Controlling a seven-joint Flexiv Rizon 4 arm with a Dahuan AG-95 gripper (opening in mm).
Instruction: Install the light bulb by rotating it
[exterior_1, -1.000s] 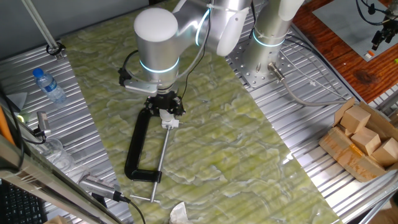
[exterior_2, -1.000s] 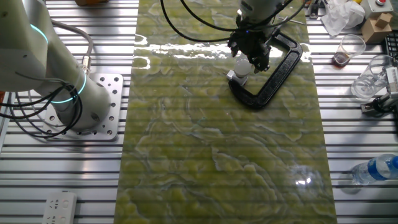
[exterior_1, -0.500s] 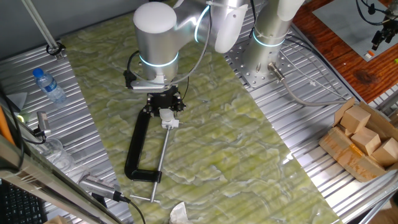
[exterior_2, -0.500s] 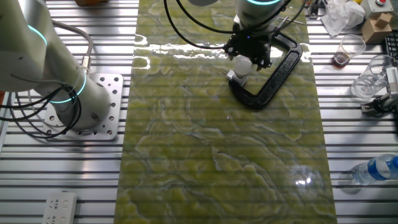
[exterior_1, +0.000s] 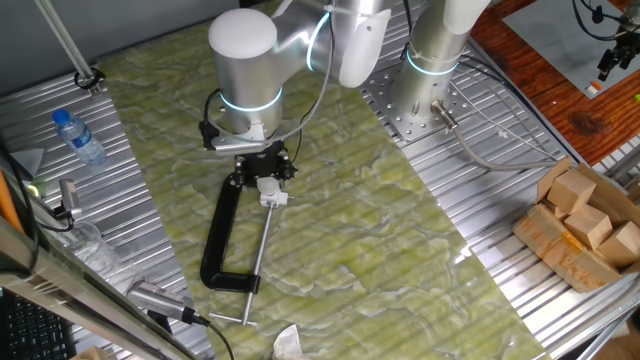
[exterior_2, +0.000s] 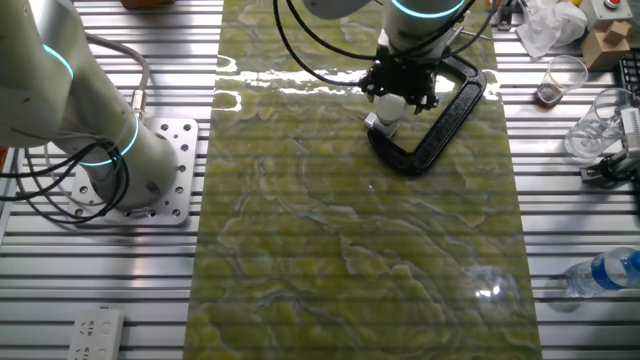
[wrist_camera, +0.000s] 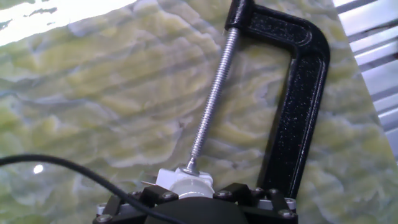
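Where the arm ends above the green mat, the gripper (exterior_1: 264, 172) points straight down over one end of the black C-clamp (exterior_1: 220, 238); its black fingers (exterior_2: 383, 82) sit close around the light bulb (exterior_2: 390, 103), though whether the pads actually press on it cannot be told from any view.

Light bulb: small, pale, rounded; seen in the other fixed view just below the gripper body, upright, seated on a white socket block (exterior_2: 381, 123). In the hand view only its pale top (wrist_camera: 191, 185) shows at the lower edge, partly hidden by the gripper.

Socket block: small, white, lying between the C-clamp's jaw and its screw, touching the screw tip.

C-clamp: lies flat on the mat; its threaded screw (wrist_camera: 214, 96) runs from the far arm of the frame to the socket block, alongside the thick spine.

Mat (exterior_1: 400, 230): green-yellow marbled sheet under the C-clamp, covering the middle of the ribbed metal table (exterior_2: 100, 290).

Away from the C-clamp, off the mat: a plastic water bottle (exterior_1: 77, 135) on one side; a box of wooden blocks (exterior_1: 585, 225) well apart on the opposite side; the arm's base plate (exterior_2: 165, 170) beside the mat edge; clear cups (exterior_2: 565, 75) near the C-clamp's side of the table.
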